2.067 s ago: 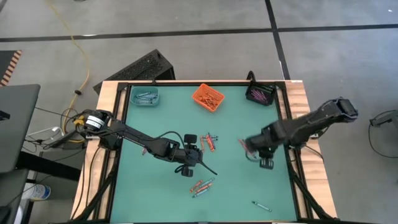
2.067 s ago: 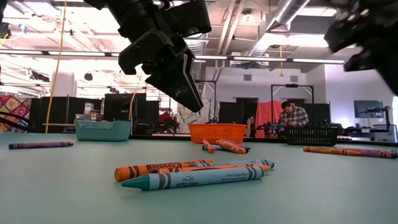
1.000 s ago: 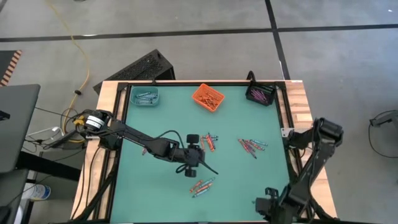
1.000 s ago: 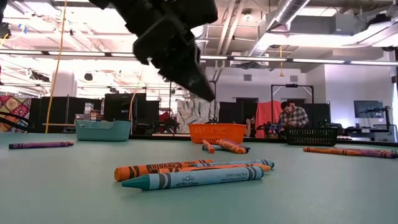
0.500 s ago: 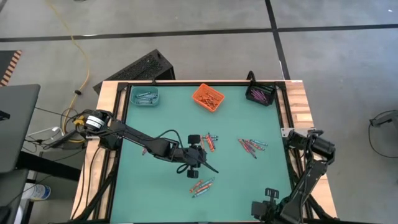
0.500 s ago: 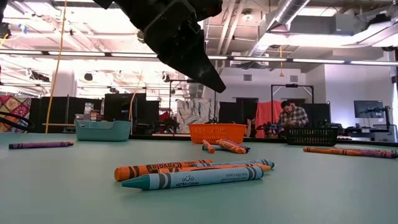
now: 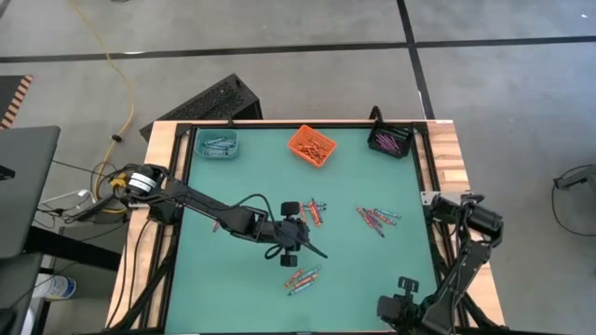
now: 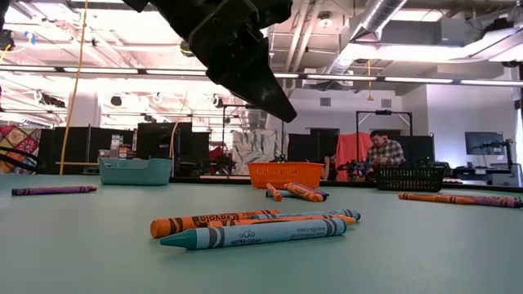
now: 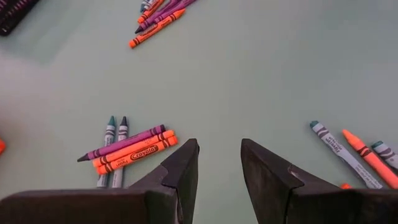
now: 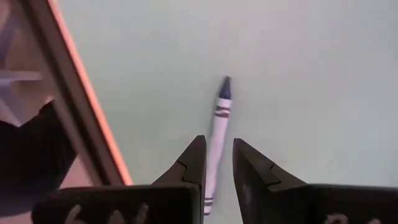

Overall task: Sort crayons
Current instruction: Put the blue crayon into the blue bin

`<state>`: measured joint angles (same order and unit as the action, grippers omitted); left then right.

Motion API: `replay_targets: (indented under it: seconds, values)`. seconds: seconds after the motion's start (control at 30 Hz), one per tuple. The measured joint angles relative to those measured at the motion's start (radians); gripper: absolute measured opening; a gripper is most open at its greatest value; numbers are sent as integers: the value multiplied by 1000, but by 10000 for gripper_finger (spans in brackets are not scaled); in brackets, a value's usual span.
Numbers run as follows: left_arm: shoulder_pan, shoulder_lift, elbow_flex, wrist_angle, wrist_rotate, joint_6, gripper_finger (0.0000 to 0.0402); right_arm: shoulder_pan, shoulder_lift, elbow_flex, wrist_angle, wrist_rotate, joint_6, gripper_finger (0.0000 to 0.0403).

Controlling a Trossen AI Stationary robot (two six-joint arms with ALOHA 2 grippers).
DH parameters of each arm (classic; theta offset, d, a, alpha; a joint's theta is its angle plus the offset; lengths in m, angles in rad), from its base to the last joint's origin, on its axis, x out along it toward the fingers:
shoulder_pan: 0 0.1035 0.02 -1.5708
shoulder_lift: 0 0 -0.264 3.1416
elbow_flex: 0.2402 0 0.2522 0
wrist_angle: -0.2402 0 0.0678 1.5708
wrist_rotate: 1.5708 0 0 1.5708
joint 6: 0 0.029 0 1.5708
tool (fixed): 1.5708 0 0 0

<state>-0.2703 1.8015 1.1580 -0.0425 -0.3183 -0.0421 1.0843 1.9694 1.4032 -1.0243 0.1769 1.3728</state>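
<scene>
Crayons lie flat on the green mat in loose groups: one [image 7: 304, 278] toward the front, one [image 7: 315, 212] mid-table, one [image 7: 375, 219] to the right. My left gripper [image 7: 315, 249] hovers open between the first two groups, slanting down, nothing between its fingers [image 9: 218, 146]. My right gripper [image 7: 396, 305] stands near the front edge, pointing down over a lone blue crayon [image 10: 216, 127]. Its fingers [image 10: 219, 142] are a little apart, one on either side of the crayon's length, and above it.
Along the far edge stand a teal bin [image 7: 216, 143], an orange bin [image 7: 311, 145] and a black bin [image 7: 390, 140], each with crayons inside. The wooden table border [image 10: 81, 118] runs close beside my right gripper. A person sits in the room behind the table [image 8: 384, 151].
My right arm has folded lower near the front edge and its gripper has tipped to point down over the lone blue crayon. My left gripper has stayed where it was and turned a little. No crayon has moved.
</scene>
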Motion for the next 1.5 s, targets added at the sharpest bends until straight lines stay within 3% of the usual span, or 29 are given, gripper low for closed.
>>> replay_targets:
  seconds: [0.2,0.57,0.93,1.13,1.5]
  values:
    - [0,0,0,-15,1,-7,112,24,1,-64,125,-2,46,71]
    - [-1,0,0,-11,7,-8,112,25,-6,-125,169,-11,96,69]
    - [-14,0,0,-11,7,-8,112,14,-4,-127,169,-18,37,8]
    - [-32,0,0,-5,7,-8,112,5,-3,-127,168,-24,-3,3]
    - [-66,0,2,86,103,17,112,-29,5,8,-36,-14,-138,1]
